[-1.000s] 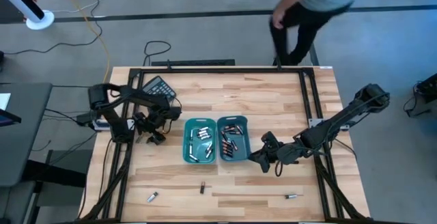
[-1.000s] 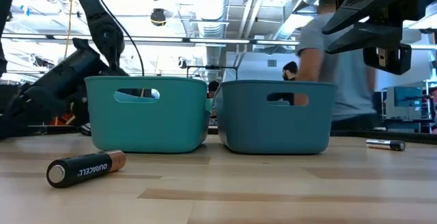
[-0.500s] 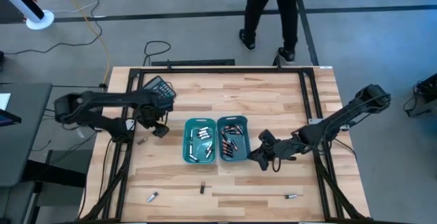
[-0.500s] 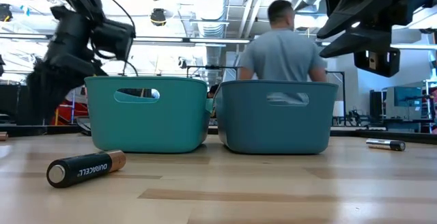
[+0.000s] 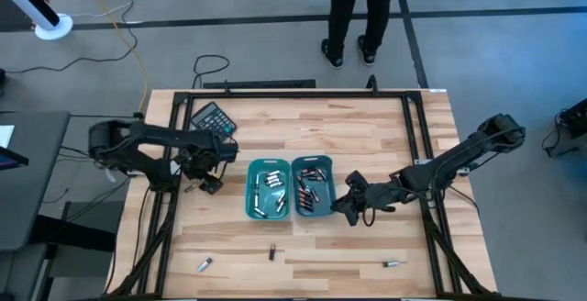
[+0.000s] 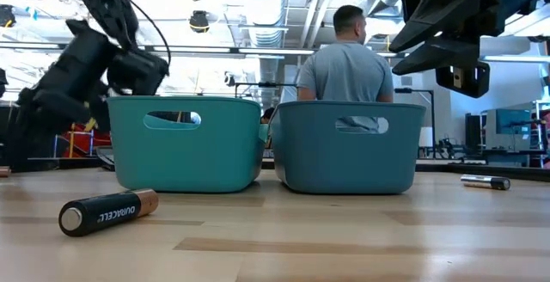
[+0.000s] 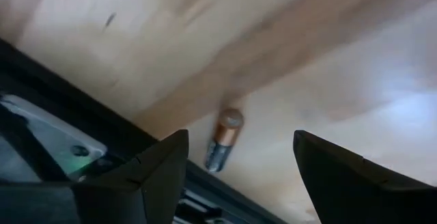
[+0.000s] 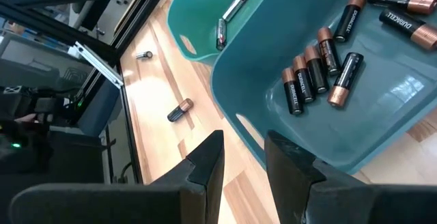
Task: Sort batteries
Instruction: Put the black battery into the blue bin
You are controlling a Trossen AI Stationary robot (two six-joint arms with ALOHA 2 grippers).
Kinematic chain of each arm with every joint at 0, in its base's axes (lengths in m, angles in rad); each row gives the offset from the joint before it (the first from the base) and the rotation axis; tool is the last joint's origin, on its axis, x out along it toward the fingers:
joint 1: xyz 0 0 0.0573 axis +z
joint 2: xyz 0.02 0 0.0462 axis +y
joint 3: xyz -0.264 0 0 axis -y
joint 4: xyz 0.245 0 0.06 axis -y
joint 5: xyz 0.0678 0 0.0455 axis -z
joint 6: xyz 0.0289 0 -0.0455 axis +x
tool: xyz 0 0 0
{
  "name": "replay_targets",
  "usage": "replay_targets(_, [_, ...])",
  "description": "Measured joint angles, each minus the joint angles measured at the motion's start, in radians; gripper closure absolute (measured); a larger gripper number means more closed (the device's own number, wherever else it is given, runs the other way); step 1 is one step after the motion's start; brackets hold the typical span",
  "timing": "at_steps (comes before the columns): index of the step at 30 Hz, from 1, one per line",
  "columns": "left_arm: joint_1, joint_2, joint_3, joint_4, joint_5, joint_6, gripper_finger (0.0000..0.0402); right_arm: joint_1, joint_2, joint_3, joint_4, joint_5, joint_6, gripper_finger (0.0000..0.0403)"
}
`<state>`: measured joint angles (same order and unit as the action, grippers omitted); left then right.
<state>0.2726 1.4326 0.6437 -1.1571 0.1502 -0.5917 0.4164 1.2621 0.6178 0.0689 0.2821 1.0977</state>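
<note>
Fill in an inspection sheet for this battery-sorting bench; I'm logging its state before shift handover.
Surface: wooden table, inside a black frame.
Job's things: two teal bins side by side, both holding batteries; loose batteries on the near table, one copper-ended; another lies by the left frame rail.
Clutter: black calculator at the far left corner.
Grippers: left gripper open above that rail-side battery; right gripper empty beside the right bin, fingers slightly apart.
Cables: yellow and black cables on the floor.
Surroundings: a person stands beyond the table.
</note>
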Motion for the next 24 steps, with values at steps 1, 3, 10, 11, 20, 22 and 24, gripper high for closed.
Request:
replay_targets(1, [-0.002,0.027,0.0,-0.001,-0.011,-0.001,0.0143,0.0,0.0,0.0,0.0,-0.001,0.0,0.0281])
replay_targets(3, [-0.005,0.078,0.0,0.001,-0.016,0.005,0.0143,0.0,0.0,0.0,0.0,-0.009,0.0,0.0281])
replay_targets(10, [-0.005,0.244,-0.03,0.024,0.051,0.096,0.0148,0.0,0.0,0.0,0.0,-0.024,0.001,0.0281])
replay_targets(11, [-0.005,0.265,-0.037,0.023,0.062,0.105,0.0151,0.0,0.0,0.0,0.0,-0.024,0.001,0.0281])
replay_targets(20, [-0.006,0.335,-0.039,0.038,0.078,0.164,0.0253,-0.003,0.0,0.0,-0.001,-0.024,-0.003,0.0281])
replay_targets(22, [-0.006,0.335,-0.039,0.045,0.082,0.164,0.0281,-0.007,0.0,0.0,-0.001,-0.024,-0.005,0.0281])
replay_targets(24, [-0.006,0.335,-0.04,0.05,0.083,0.163,0.0308,-0.014,0.0,0.0,0.0,-0.024,-0.007,0.0281])
